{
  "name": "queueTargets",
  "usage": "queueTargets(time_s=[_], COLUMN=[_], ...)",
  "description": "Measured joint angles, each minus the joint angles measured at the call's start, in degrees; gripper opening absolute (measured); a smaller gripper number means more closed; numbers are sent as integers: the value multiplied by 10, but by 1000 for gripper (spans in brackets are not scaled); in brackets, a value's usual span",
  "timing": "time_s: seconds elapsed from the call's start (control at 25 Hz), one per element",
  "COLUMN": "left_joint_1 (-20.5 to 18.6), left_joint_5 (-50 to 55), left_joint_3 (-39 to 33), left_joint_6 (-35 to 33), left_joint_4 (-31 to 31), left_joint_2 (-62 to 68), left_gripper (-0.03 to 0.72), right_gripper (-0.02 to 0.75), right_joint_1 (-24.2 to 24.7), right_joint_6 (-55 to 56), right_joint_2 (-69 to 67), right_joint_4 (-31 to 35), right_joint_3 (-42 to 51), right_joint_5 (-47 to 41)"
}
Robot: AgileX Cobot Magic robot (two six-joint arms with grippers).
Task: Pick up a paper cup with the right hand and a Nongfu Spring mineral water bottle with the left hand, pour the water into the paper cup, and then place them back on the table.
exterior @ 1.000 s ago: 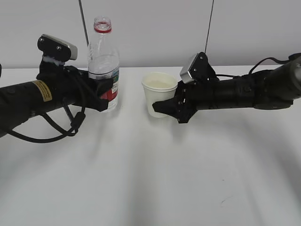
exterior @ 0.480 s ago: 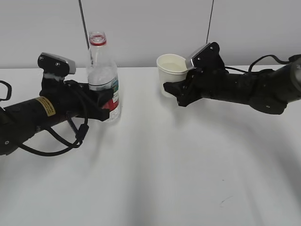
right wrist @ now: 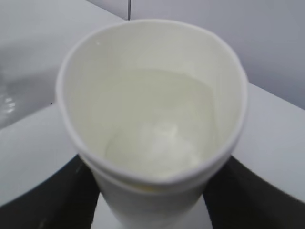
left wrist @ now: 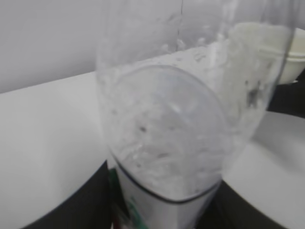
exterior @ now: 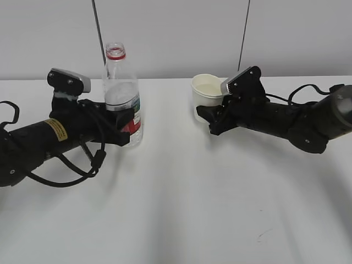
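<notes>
A: Where is the paper cup [exterior: 207, 91]?

B: Clamped between the black fingers of the right hand [exterior: 204, 111], upright and lifted clear of the table [exterior: 181, 203], right of centre in the exterior view. The right wrist view has a finger [right wrist: 52, 195] pressed against each side of the cup wall [right wrist: 157, 205].

A: And the Nongfu Spring mineral water bottle [exterior: 122, 93]?

B: Upright on the left, gripped low on its body at label height by the left hand [exterior: 125, 124]. Whether its base touches the table I cannot tell; the fingers cover part of it. The two vessels are well apart.

A: Does a wrist camera add anything?

B: The right wrist view looks straight into the cup: cream inside, with a pale glossy patch at the bottom that may be liquid, which the exterior view shows less clearly. The left wrist view shows the bottle [left wrist: 186, 119] close up, with droplets on the clear wall, the water [left wrist: 162, 157] frothy above the label's upper edge, and dark fingers [left wrist: 76, 205] on both sides.

A: Any writing?

B: The bottle's label [exterior: 133, 118] is red and white, but no letters are legible. The left arm carries a yellow sticker [exterior: 55, 130] whose print is too small to read.
</notes>
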State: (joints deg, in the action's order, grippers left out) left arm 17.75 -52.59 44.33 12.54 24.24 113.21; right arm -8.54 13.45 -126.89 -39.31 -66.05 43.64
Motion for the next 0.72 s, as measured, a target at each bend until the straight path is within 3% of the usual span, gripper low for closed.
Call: queueTargets(time_s=[0.24, 0.72], left_joint_1=[1, 1], left_joint_5=[-27, -28], left_joint_3=[0, 0], left_joint_6=[0, 0], left_joint_4=[0, 0], left_joint_2=[17, 23], left_gripper=[284, 284], right_gripper=[461, 460], right_joint_1=[1, 1], right_joint_6=[-24, -42], right_joint_2=[-37, -47], right_joint_4=[15, 27], right_joint_3=[0, 0], right_joint_5=[72, 71])
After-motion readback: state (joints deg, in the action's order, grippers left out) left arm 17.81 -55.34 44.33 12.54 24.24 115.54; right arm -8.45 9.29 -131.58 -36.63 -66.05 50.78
